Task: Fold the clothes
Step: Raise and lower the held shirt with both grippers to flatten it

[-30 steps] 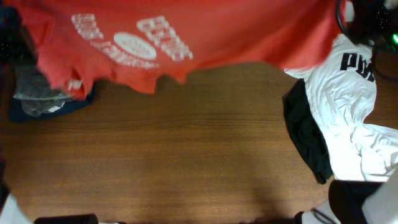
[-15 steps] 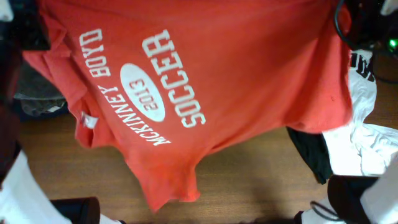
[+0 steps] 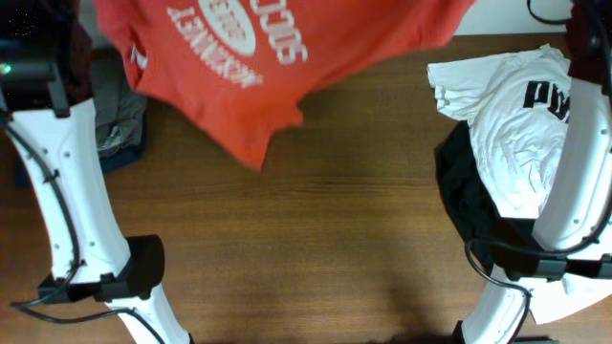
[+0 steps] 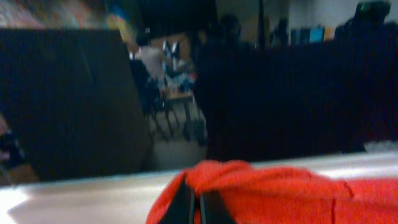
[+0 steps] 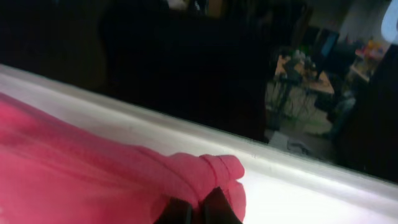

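1. Drawn back since the earlier frame, the red shirt (image 3: 258, 67) is held above the table's (image 3: 316, 239) far side, its top cut off.
2. Its cloth is clenched by the left gripper (image 4: 191, 208) and the right gripper (image 5: 198, 211), whose fingertips are cropped.
3. A white shirt (image 3: 516, 134) is partly hidden by the right arm (image 3: 571, 182).

Your red shirt (image 3: 316, 67) showed white "KINNEY" and "SOCC"; the white shirt (image 3: 507, 124) read, perhaps, "PINK", partly hidden.

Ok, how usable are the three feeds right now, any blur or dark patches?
Overhead: evenly lit, table grain sharp, red shirt slightly soft. Left wrist: dim, blurred background, left gripper on the shirt readable. Right wrist: dark background, shirt in right gripper soft.
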